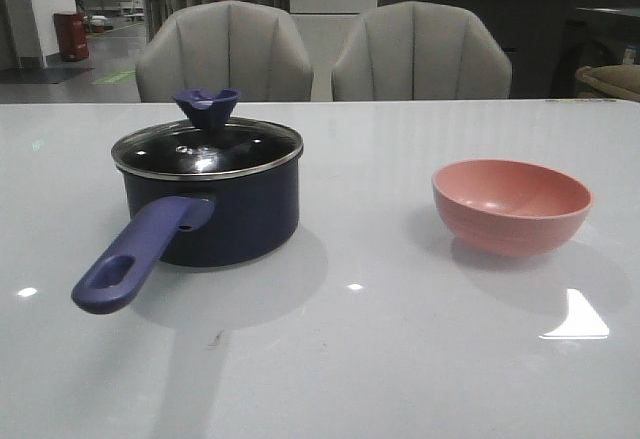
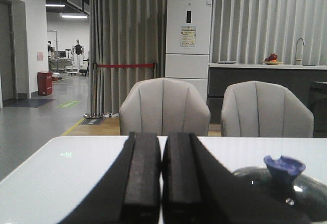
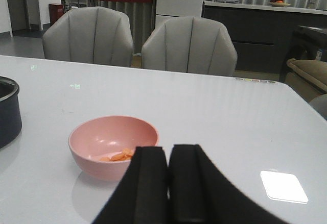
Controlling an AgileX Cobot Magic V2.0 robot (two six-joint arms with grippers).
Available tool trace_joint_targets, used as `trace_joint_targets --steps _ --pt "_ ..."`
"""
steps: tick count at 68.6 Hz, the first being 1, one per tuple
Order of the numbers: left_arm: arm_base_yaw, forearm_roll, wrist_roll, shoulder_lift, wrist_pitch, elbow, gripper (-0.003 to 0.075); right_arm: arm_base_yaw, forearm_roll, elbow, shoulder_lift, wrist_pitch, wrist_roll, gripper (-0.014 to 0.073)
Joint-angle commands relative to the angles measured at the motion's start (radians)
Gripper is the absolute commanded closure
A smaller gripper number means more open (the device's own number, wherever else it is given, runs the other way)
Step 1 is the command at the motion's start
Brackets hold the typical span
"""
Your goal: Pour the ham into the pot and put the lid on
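Since the glass lid (image 1: 207, 146) sits on the navy saucepan (image 1: 210, 209) toward the desk's left edge, it should be lifted squarely by its knob (image 1: 206, 105) before any pouring. Both the left gripper (image 2: 162, 178) and right gripper (image 3: 168, 183) are clenched, holding nothing. Only the right wrist view shows ham slices (image 3: 118, 156) in the pink bowl (image 1: 511, 205), near the right edge.

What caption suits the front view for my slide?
Dark navy saucepan closed under its round glass lid, beside a pink bowl on the glossy white table.
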Motion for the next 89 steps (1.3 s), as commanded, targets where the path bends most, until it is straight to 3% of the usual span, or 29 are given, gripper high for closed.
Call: trace_joint_targets --steps 1,10,18,48,55,68,73,89 --pt "0.000 -0.005 -0.011 0.051 0.041 -0.120 0.0586 -0.007 -0.010 -0.005 -0.019 -0.083 -0.002 0.0443" --pt "0.000 -0.005 -0.011 0.151 0.242 -0.253 0.0586 -0.007 -0.010 -0.005 -0.019 -0.083 -0.002 0.0443" --pt "0.000 -0.025 -0.011 0.229 0.341 -0.341 0.0586 -0.007 -0.010 -0.005 -0.019 -0.083 -0.002 0.0443" --pt "0.000 -0.035 -0.011 0.305 0.295 -0.353 0.0576 -0.007 -0.010 -0.005 -0.019 -0.083 -0.002 0.0443" --pt "0.000 -0.035 -0.011 0.305 0.295 -0.353 0.0492 -0.007 -0.010 -0.005 -0.019 -0.083 -0.002 0.0443" --pt "0.000 -0.035 -0.011 0.305 0.301 -0.353 0.0150 -0.007 -0.010 -0.005 -0.019 -0.083 -0.002 0.0443" --pt "0.000 -0.031 -0.011 0.305 0.301 -0.353 0.0118 -0.007 -0.010 -0.005 -0.019 -0.083 -0.002 0.0443" --pt "0.000 -0.082 -0.011 0.310 0.292 -0.357 0.0118 -0.007 -0.010 -0.005 -0.019 -0.083 -0.002 0.0443"
